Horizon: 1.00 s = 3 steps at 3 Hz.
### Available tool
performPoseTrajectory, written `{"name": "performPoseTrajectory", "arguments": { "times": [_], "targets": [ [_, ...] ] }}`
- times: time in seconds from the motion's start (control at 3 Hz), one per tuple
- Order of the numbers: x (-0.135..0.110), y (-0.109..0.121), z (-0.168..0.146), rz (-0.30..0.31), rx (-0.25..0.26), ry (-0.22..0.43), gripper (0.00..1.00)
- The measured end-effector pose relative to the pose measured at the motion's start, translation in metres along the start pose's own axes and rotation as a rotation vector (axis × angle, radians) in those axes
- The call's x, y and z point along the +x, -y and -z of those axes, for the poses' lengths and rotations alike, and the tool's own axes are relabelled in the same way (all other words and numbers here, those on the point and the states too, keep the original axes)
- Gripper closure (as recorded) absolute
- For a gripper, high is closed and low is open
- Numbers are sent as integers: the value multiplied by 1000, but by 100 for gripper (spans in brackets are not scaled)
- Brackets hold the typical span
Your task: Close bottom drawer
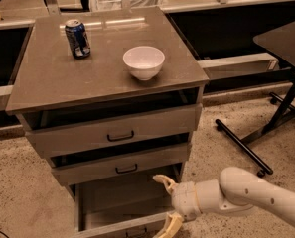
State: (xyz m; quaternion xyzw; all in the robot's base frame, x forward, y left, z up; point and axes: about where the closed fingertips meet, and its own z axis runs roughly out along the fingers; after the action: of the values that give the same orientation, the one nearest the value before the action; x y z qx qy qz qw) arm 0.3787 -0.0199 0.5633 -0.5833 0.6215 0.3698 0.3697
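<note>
The bottom drawer (118,201) is the lowest of three grey drawers and stands pulled far out, its plain grey box showing. Its front panel (129,227) runs along the lower edge of the view, with a bit of black handle just visible. My gripper (166,204) is on a white arm that comes in from the right. It sits low over the drawer's right front corner, with two cream fingers (163,180) spread apart, one above the drawer side and one by the front panel. It holds nothing.
The cabinet top (47,78) carries a blue soda can (78,38) and a white bowl (143,62). The top drawer (120,129) and middle drawer (126,163) stand slightly out. A black table frame (273,120) stands on the speckled floor at right.
</note>
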Motion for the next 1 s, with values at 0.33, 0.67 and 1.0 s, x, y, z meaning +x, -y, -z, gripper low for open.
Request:
{"name": "performPoseTrajectory", "arguments": {
  "times": [0.33,0.67,1.0],
  "targets": [
    [16,-5,-17,-24,-9,42,0],
    [15,-6,-20,-19,-43,53,0],
    [51,-9,-76,130,-86,46,0]
  ]
}}
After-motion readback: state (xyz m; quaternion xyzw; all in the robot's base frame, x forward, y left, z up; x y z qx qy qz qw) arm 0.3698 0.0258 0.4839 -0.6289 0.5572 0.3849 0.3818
